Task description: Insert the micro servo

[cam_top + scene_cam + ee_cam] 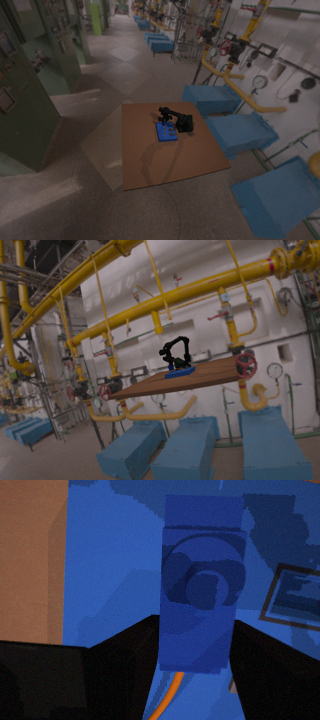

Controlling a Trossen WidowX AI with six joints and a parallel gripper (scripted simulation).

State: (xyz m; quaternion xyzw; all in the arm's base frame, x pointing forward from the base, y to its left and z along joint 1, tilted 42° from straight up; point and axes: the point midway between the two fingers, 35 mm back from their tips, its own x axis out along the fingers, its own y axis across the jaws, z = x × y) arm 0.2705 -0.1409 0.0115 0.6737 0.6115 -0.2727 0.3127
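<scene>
The blue micro servo (197, 640) (170, 367) is held between the fingers of my gripper (193, 626) (169, 363), which is shut on it. Its round output shaft faces the wrist camera, so it points up. Its orange cable (172, 690) trails from the end near the fingers. The servo is above the blue deck (160, 136) (180, 373) (100, 555), near one edge; the height of the gap is hard to tell. The dark outline of the marked pocket (271, 591) lies right of the servo in the wrist view, partly cut off by the frame. The servo is not over it.
Grey fittings (171, 129) (172, 133) stand on the deck, and a grey piece (233, 685) shows beside the right finger. The deck rests on a brown table top (144, 165) (144, 388). The arm's dark base (189, 126) stands close beside the deck.
</scene>
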